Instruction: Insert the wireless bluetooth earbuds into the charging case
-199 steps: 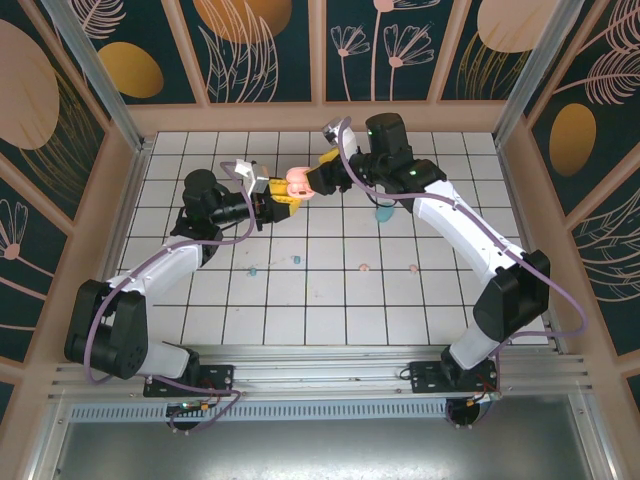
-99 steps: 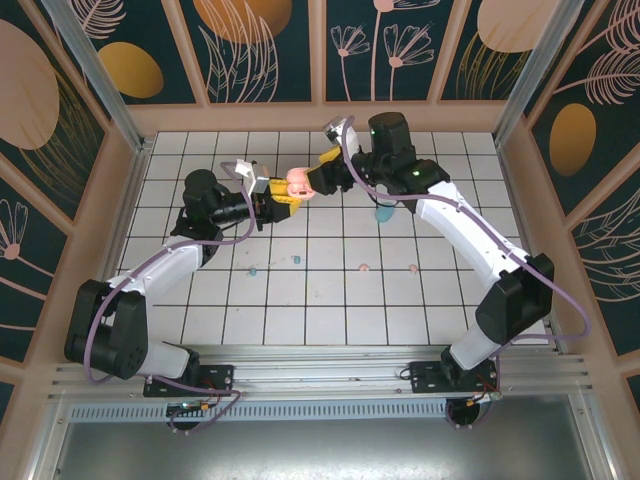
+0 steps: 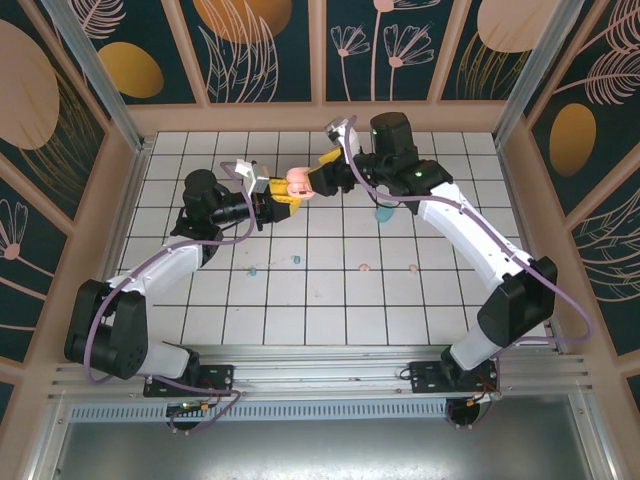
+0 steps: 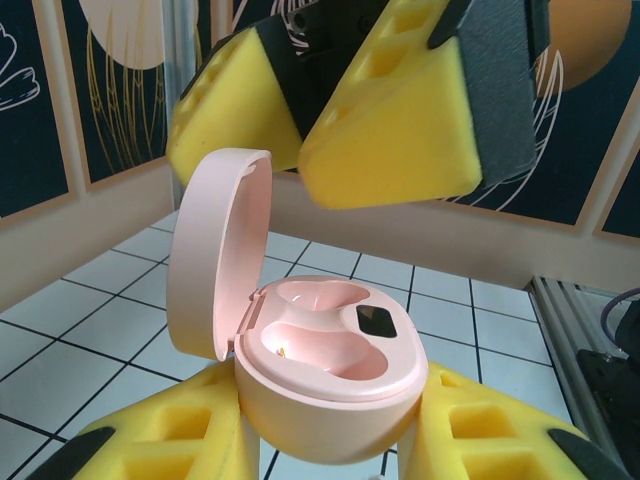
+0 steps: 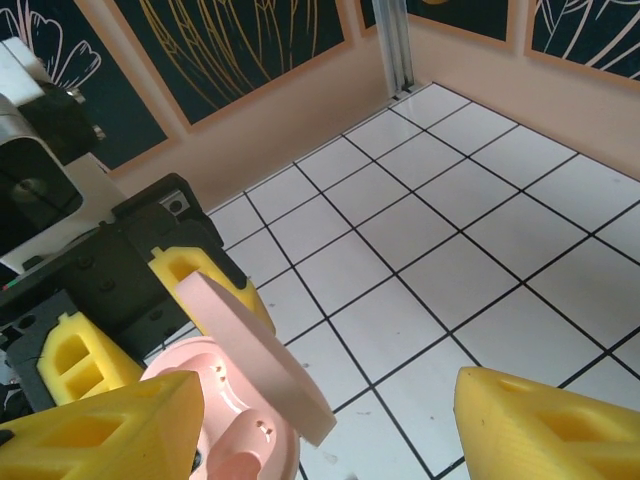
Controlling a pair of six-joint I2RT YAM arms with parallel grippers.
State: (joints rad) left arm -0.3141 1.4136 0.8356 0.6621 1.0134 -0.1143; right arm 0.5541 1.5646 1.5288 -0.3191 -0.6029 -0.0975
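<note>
Lifted off the tiled floor point(image 3: 330, 300), at roughly 11 o'clock from its centre in the top view: the pink charging case point(image 3: 298, 183). Gripped low on its body by the left gripper point(image 3: 272, 200), reaching in from 9 o'clock and clenched on it, with yellow fingers point(image 4: 190, 440) pressed to both flanks in the left wrist view. Standing open there, lid point(image 4: 215, 250) hinged up at 9 o'clock, both moulded wells bare.

Coming in from 2 o'clock in the top view: the right gripper point(image 3: 323, 174), released, jaws spread wide. Seen from the right wrist, the lid's edge rising between those jaws, well apart from the finger at 4 o'clock. Impossible to tell whether the other finger touches the case.

Down on the tiles, well apart from the case — the teal earbud point(image 3: 252, 270) at 7 o'clock from it, the second teal earbud point(image 3: 297, 260) at 6 o'clock, the pink earbud point(image 3: 365, 267) at 5 o'clock. Under the right arm, between 3 and 4 o'clock from the pink case: a teal case point(image 3: 383, 212).
</note>
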